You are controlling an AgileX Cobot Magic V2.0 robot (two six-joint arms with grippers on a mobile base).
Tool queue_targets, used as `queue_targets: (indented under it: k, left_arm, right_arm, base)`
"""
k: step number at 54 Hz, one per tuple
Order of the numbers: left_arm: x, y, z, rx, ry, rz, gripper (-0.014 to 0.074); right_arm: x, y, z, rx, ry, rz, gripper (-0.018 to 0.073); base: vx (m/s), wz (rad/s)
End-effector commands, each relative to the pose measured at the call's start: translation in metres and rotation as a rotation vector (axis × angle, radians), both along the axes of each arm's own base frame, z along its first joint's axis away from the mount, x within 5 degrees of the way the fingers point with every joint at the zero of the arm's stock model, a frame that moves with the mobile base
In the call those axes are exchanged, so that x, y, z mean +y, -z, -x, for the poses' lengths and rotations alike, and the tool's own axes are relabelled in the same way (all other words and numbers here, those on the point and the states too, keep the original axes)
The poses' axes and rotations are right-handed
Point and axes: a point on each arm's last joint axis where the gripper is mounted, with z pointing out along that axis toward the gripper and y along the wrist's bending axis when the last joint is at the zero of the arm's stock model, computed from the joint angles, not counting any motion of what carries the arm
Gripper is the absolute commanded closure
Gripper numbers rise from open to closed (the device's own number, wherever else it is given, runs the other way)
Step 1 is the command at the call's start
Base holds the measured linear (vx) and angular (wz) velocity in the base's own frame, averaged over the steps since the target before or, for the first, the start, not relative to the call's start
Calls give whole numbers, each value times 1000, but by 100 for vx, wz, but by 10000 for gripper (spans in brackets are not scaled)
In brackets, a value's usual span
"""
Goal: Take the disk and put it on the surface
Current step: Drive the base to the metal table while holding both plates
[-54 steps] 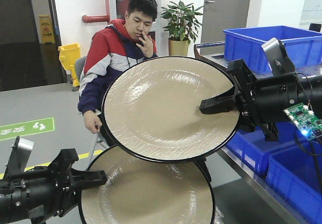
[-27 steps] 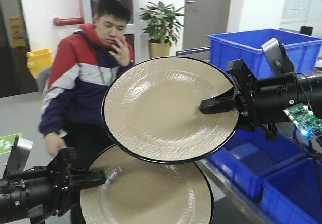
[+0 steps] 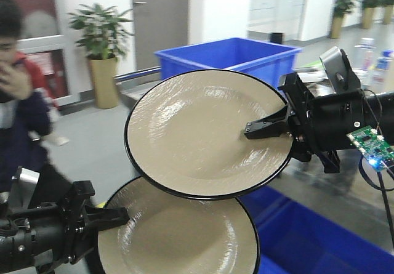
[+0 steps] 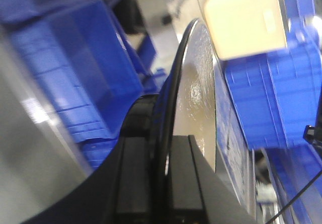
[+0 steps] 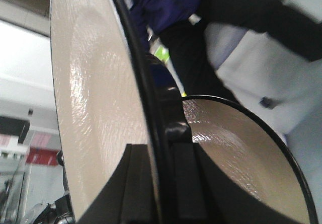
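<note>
Two beige disks with black rims are held up in the air, tilted and overlapping. The upper disk (image 3: 197, 132) is pinched at its right rim by my right gripper (image 3: 252, 129), shut on it. My left gripper (image 3: 120, 215) is shut on the left rim of the lower disk (image 3: 178, 237). The left wrist view shows that disk (image 4: 193, 83) edge-on between the left gripper (image 4: 161, 143) fingers. In the right wrist view the right gripper (image 5: 161, 153) clamps the upper disk (image 5: 90, 83), with the lower disk (image 5: 236, 153) behind. The surface is out of view.
A large blue bin (image 3: 228, 55) stands behind the disks, and another blue bin (image 3: 320, 243) lies low at the right. A seated person (image 3: 18, 101) is at the left edge, beside a potted plant (image 3: 101, 46). More blue bins (image 4: 75, 68) fill the left wrist view.
The whole background has swept to the left: the person went from centre to the left edge and the blue bin came to the middle. Both disks and grippers keep their places in view.
</note>
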Motion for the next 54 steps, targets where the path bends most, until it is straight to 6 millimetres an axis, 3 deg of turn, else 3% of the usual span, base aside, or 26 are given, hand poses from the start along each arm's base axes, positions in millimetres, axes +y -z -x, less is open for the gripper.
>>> queue_targets:
  k: [1,54]
  left_arm:
    - [-4,-31,3,-48,0,175,595]
    - [-4,-31,3,-47,0,175,595]
  right_arm:
    - [0,-34,9,-89,36,-123,559]
    - [0,-34,9,-89,36,-123,559]
  base:
    - [32,-65]
    - [26,-59]
